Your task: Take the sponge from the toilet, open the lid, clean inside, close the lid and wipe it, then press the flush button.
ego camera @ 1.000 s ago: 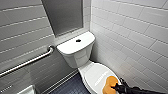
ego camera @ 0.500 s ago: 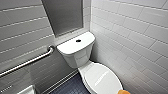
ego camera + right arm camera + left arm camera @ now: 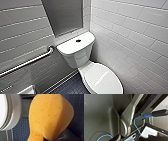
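The white toilet [image 3: 75,56] stands in the corner with its lid [image 3: 102,80] down and bare. The dark round flush button [image 3: 78,40] sits in the middle of the tank top. In the right wrist view the orange sponge [image 3: 50,116] looms large and close, hanging above the blue floor tiles beside the white bowl rim [image 3: 13,112]. My right gripper [image 3: 49,139] is shut on the sponge at its lower end. The left wrist view shows parts of my own body and a blue cable [image 3: 136,125]; my left gripper holds nothing.
A steel grab bar [image 3: 27,62] runs along the left wall. White tiled wall [image 3: 135,37] stands close on the toilet's right. The floor is dark blue mosaic tile [image 3: 72,87]. A white object [image 3: 26,90] pokes in at the bottom left.
One second ago the sponge and my right gripper were on the front of the lid. They have drawn back out of the head view's bottom edge, leaving the lid bare.
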Tool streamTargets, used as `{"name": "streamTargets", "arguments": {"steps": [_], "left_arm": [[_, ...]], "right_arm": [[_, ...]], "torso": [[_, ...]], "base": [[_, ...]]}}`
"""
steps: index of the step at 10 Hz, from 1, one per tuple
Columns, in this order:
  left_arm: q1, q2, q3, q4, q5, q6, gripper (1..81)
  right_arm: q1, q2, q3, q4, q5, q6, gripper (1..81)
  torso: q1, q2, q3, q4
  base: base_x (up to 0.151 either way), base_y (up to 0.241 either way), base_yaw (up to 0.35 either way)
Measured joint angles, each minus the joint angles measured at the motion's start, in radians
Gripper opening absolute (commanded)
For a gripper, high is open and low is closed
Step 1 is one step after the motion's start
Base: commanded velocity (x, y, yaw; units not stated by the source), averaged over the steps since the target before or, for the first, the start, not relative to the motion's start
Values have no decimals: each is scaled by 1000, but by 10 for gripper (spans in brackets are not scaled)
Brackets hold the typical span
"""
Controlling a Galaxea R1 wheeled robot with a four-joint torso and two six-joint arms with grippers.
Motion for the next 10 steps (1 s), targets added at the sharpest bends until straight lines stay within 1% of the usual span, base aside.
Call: {"name": "streamTargets", "arguments": {"steps": [1, 3, 4, 6, 7, 8, 10], "left_arm": [[0, 1, 0, 1, 0, 0, 811], [0, 4, 0, 4, 0, 0, 811], [0, 10, 1, 4, 0, 0, 811], [-1, 12, 1, 4, 0, 0, 811], [-1, 11, 1, 5, 0, 0, 811], [-1, 11, 1, 4, 0, 0, 811], [-1, 11, 1, 5, 0, 0, 811]], "right_arm": [[-12, -28, 83, -10, 40, -4, 10], [-31, -96, 259, -31, 103, -32, 10], [-31, -125, 335, -39, 132, -56, 10], [-22, -187, 454, -49, 166, -108, 10], [2, -206, 489, -49, 169, -121, 10], [50, -205, 507, -47, 163, -132, 10], [188, -184, 513, -40, 114, -146, 10]], "torso": [[0, 0, 0, 0], [0, 0, 0, 0], [0, 0, 0, 0], [0, 0, 0, 0], [0, 0, 0, 0], [0, 0, 0, 0], [0, 0, 0, 0]], "base": [[0, 0, 0], [0, 0, 0], [0, 0, 0], [0, 0, 0], [0, 0, 0], [0, 0, 0], [0, 0, 0]]}}
